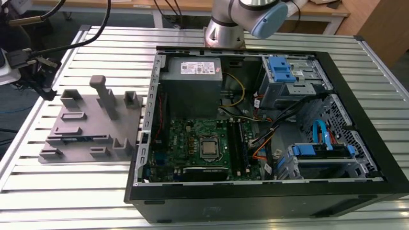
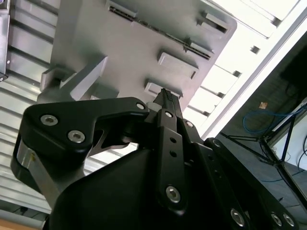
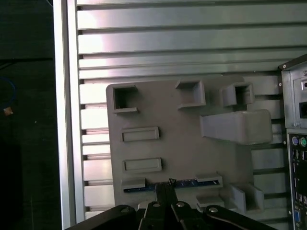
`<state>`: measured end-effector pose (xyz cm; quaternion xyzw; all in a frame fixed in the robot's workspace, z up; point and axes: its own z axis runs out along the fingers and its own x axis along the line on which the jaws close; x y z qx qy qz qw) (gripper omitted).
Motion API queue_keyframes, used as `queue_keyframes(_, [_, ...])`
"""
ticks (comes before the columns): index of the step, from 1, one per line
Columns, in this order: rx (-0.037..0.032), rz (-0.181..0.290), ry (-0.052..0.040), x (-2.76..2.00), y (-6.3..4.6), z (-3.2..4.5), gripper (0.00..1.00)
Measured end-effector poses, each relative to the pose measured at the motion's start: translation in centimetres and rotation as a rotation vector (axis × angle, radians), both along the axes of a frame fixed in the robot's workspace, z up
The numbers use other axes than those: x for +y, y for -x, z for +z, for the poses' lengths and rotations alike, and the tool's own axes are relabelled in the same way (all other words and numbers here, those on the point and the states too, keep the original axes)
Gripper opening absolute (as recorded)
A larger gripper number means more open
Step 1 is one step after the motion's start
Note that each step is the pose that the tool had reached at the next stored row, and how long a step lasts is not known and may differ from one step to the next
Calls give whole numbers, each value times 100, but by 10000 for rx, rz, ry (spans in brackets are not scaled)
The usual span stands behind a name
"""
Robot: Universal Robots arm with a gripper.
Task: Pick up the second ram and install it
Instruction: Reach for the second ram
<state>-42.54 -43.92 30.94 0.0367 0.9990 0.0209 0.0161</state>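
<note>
**A:** Tool state?

**B:** In the first wrist view we see the gripper (image 3: 165, 188) with its two fingers drawn together, no gap that we can make out, and nothing between them. We log it as closed and empty.

**A:** Where is the second ram?

**B:** The second ram (image 3: 192, 183) stands on edge in a long slot of the grey block (image 3: 182, 148). In the exterior view that block lies on the slatted table (image 1: 96, 191), to the exterior view's left of the open computer case (image 1: 268, 201).

**A:** How does it lie to the tool?

**B:** Its long axis runs crosswise to the line of the fingers. The fingertips point at roughly its middle. The second wrist view suggests to us that the tips hang above the block, apart from the board. There is no contact.

**A:** What is in the holders?

**B:** The block's other pockets (image 3: 125, 97) look empty to us. The case holds the motherboard (image 1: 191, 139), with long memory sockets (image 1: 238, 143) beside the processor. We cannot tell whether any socket is filled.
</note>
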Motion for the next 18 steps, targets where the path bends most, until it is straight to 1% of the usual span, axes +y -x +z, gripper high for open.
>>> queue_keyframes(2, [-1,11,52,-19,-9,-19,11])
queue_keyframes(5, [0,17,194,-31,-22,-36,11])
queue_keyframes(7, [2,32,269,-37,-41,-49,11])
queue_keyframes(11, [0,58,442,-39,-83,-76,11])
queue_keyframes(13, [1,78,468,-39,-103,-89,11])
queue_keyframes(18, [0,84,469,-39,-114,-96,11])
